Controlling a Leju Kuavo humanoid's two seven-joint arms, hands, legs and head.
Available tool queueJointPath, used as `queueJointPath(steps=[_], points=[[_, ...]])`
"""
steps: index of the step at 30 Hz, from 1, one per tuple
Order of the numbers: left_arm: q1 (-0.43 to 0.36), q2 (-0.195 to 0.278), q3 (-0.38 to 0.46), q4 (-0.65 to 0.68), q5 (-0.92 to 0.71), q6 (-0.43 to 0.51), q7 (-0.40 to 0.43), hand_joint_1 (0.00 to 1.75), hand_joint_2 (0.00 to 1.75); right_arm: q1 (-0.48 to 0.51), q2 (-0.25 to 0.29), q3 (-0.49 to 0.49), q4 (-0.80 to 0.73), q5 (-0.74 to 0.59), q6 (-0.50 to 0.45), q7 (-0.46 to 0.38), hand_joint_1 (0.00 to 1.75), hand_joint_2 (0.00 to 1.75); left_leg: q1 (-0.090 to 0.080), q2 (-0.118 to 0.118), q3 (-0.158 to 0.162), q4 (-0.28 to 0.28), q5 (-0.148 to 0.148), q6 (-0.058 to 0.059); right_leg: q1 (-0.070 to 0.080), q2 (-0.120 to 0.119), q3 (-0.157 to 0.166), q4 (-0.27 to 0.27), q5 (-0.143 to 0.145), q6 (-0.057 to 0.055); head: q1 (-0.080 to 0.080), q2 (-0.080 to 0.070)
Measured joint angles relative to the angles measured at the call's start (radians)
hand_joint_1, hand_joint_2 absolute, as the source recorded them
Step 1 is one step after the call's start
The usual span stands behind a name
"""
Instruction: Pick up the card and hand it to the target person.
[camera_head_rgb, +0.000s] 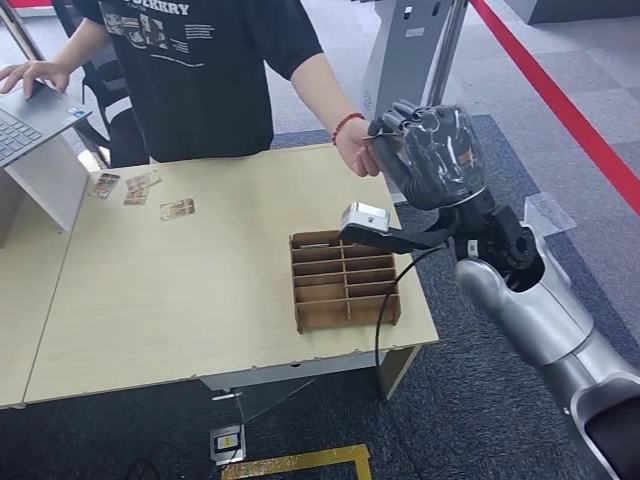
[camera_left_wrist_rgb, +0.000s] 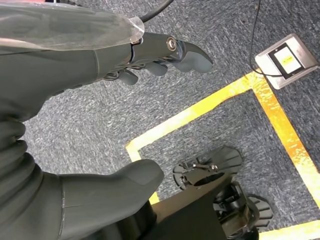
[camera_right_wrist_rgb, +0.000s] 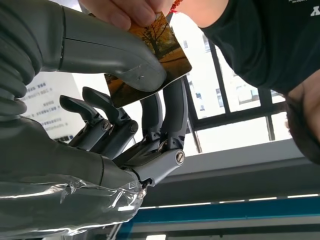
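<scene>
At the table's far right corner the card (camera_right_wrist_rgb: 162, 55) is pinched between thumb and fingers (camera_right_wrist_rgb: 173, 115) of the right hand (camera_head_rgb: 430, 155) — a person's hand (camera_head_rgb: 356, 145) holds its other edge. Cardboard divider tray (camera_head_rgb: 343, 280) sits near, at seven o'clock from that hand. Left hand (camera_left_wrist_rgb: 113, 55) hangs over carpet — fingers loosely extended, holding nothing.

Pale wood tabletop (camera_head_rgb: 189, 300). Brown cardboard divider tray (camera_head_rgb: 345, 280) near right front corner. Four loose cards (camera_head_rgb: 177, 208) scattered toward back left, well apart from tray. Open laptop (camera_head_rgb: 30, 120) propped on tilted stand (camera_head_rgb: 53, 180) at far left edge.
</scene>
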Motion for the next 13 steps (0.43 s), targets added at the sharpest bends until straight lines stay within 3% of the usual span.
queueJointPath(steps=[4,8,13], points=[[0.0,-0.004,0.0,0.0,0.0,0.003,0.0,0.0,1.75,-0.003,0.034,0.025,0.07,0.02,-0.052,0.004,1.74,1.75,0.0,0.0,0.0,0.0,0.0,0.0,0.0,0.0,0.0,0.0,0.0,0.0,0.0,0.0],[0.001,-0.005,0.0,0.0,-0.001,0.003,0.001,0.0,1.75,-0.004,0.056,0.045,0.128,0.039,-0.063,0.01,0.01,1.75,0.0,0.0,0.0,0.0,0.0,0.0,0.0,0.0,0.0,0.0,0.0,0.0,0.0,0.0],[0.002,-0.005,0.0,0.0,-0.002,0.001,0.006,0.0,1.75,-0.001,0.065,0.059,0.165,0.035,-0.055,0.01,0.0,1.75,0.0,0.0,0.0,0.0,0.0,0.0,0.0,0.0,0.0,0.0,0.0,0.0,0.0,0.0]])
